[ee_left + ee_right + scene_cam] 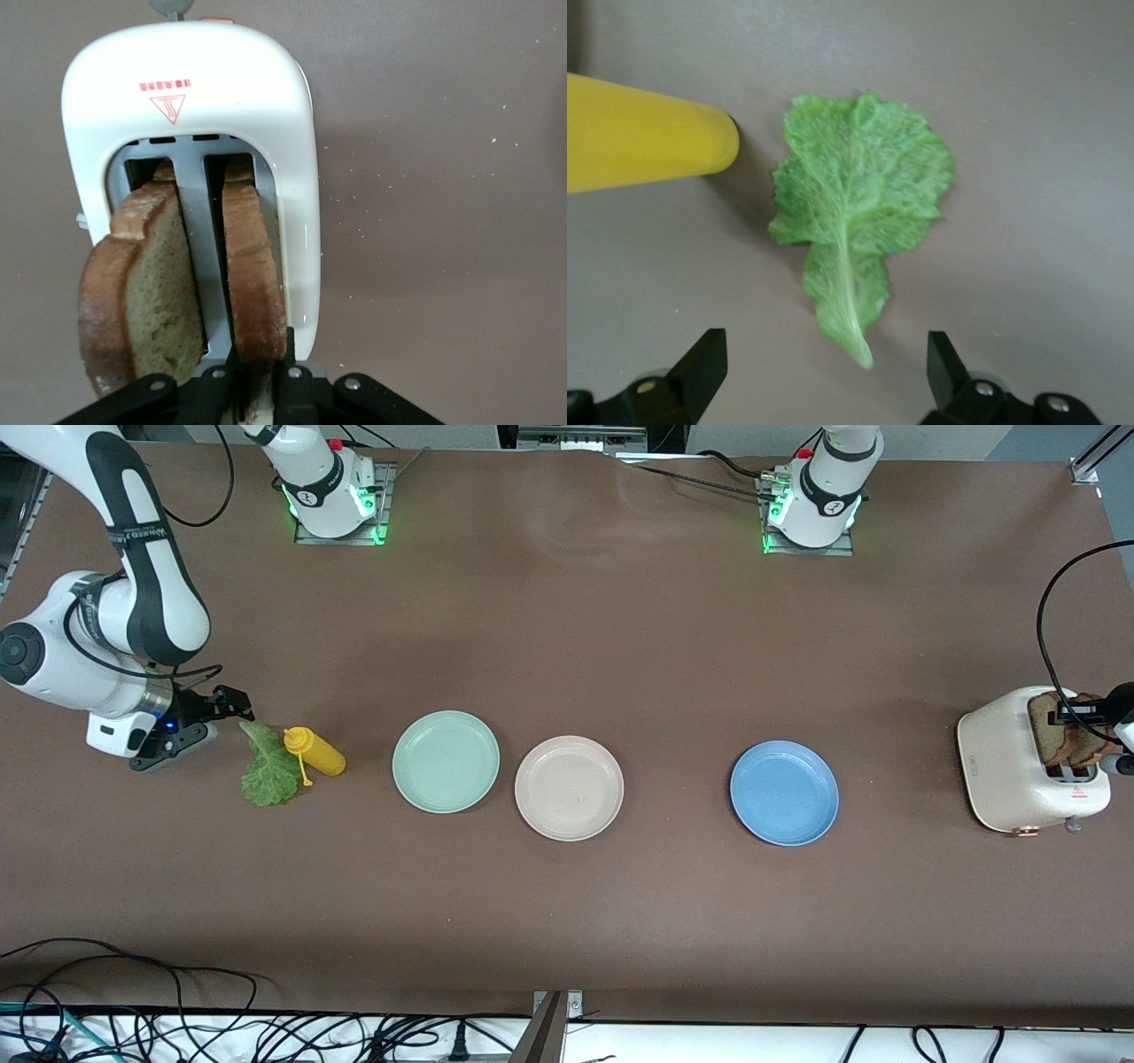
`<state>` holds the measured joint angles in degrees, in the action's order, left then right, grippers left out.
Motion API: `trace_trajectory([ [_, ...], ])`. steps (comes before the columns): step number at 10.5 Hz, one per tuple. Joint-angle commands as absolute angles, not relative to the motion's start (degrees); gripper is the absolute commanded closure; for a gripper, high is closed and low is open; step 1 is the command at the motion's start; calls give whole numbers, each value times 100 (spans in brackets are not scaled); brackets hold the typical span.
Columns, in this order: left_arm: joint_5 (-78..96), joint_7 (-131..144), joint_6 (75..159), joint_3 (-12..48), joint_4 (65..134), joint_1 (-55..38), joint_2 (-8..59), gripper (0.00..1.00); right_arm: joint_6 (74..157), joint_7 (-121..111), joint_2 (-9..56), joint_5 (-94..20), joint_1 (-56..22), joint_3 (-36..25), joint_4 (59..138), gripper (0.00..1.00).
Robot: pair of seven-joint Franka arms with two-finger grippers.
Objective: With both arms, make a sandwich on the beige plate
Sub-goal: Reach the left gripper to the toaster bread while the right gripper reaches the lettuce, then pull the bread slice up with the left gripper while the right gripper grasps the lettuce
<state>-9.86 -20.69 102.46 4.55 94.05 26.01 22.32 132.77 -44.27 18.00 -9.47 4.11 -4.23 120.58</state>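
Cut off and hidden

My left gripper [1091,710] runs off the front view's edge; the bread slices [257,274] hide their lower parts inside the toaster [292,159]; my yellow bottle [638,146] is cropped.

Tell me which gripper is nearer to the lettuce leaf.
The right. The right gripper hangs open just beside the lettuce leaf; the left gripper is at the toaster, shut on a bread slice.

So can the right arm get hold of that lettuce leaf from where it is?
Probably yes. The right gripper hangs open just over the stem end of the lettuce leaf, with nothing between them. The yellow bottle lies beside the leaf, touching or nearly so, but not on it.
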Motion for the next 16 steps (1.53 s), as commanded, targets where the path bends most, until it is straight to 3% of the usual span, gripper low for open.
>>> trace_trajectory([
  [1,-1160,-2109,10160,518,9203,2602,2118,100,13587,-4904,2073,-1195,448,-431,11980,0],
  [8,-1160,-2118,8887,799,8104,2453,1899,100,14255,-4913,2627,-1160,378,-369,11839,0],
  [13,-1064,-2048,8535,2133,7980,2408,1898,100,14659,-4904,2944,-1187,387,-246,11795,0],
  [14,-1037,-2030,8508,2371,8015,2400,1933,100,14704,-4904,3005,-1187,395,-237,11795,11],
  [16,-399,-1839,8508,2601,8060,2199,2099,100,14695,-4991,3006,-1178,396,-237,11795,65],
])
